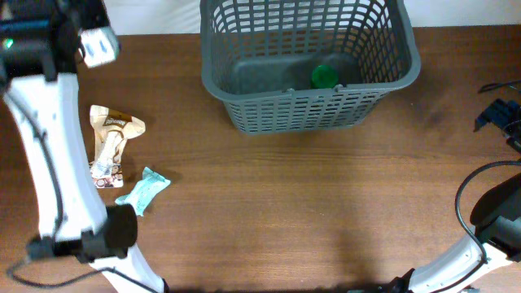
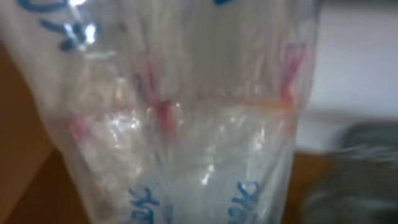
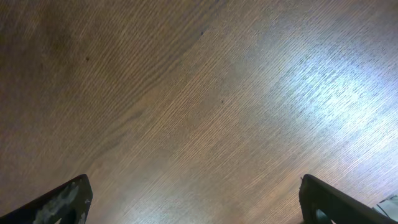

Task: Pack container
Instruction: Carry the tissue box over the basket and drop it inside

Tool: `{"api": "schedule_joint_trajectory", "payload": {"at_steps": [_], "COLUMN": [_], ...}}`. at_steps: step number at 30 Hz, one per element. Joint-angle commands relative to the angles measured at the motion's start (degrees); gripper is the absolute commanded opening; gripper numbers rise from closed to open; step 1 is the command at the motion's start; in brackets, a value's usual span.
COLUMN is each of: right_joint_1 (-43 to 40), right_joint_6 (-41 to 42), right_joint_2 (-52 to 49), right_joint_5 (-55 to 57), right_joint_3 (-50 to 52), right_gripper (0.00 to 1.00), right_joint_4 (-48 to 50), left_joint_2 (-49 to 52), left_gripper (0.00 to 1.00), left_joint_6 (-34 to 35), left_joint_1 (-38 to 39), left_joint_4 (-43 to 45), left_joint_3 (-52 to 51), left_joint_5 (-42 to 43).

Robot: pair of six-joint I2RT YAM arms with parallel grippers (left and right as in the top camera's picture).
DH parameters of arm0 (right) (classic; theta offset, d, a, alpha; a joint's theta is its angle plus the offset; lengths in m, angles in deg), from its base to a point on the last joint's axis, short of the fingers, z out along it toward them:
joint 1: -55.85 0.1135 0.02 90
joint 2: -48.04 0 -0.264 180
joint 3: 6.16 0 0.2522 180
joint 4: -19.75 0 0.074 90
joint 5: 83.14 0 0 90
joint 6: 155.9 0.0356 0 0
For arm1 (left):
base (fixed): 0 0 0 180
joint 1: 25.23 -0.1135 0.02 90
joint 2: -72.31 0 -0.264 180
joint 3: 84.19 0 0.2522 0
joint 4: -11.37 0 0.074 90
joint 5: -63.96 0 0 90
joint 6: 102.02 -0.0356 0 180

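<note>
Wooden table (image 1: pixel 285 195), basket (image 1: pixel 293 110) holding green-lidded jar (image 1: pixel 324 76), left pincer (image 1: pixel 83 41) gripping bag (image 2: pixel 186 124), right pincer (image 3: pixel 196 199) spread.

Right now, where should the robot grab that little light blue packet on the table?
Pinch it across its narrow middle, coming straight down from above. The light blue packet lies flat on the table, slanted, with its ends flaring wider. The left hand is nearest, but seems to be holding a clear plastic bag.
</note>
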Motion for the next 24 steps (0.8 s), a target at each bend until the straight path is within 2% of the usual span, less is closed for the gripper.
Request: {"api": "schedule_joint_trajectory", "payload": {"at_steps": [1, 6, 10, 19, 24], "right_joint_1": [0.3, 0.3, 0.3, 0.3, 0.3], "right_joint_6": [-0.3, -0.3, -0.3, -0.3, -0.3], "right_joint_2": [0.7, 0.7, 0.7, 0.7, 0.7], "right_joint_5": [-0.1, -0.1, -0.1, -0.1, -0.1], "right_joint_3": [0.2, 0.2, 0.2, 0.2, 0.2], "right_gripper": [0.99, 0.99, 0.99, 0.99, 0.99], "right_joint_4": [0.2, 0.2, 0.2, 0.2, 0.2], "left_joint_2": [-2.1, -0.5, 2.8, 14.5, 19.7], "left_gripper": [0.02, 0.02, 0.02, 0.02, 0.02], "left_joint_6": [-1.4, -5.7, -5.9, -3.3, -0.3], "left_joint_1": [7.6, 19.5, 24.6, 25.5, 25.7], "left_joint_4": [0.7, 6.6, 10.1, 11.7, 10.4], "left_joint_3": [3.8, 3.5, 3.4, 3.4, 3.4], "left_joint_5": [3.0, 3.0, 3.0, 3.4, 9.8]}}
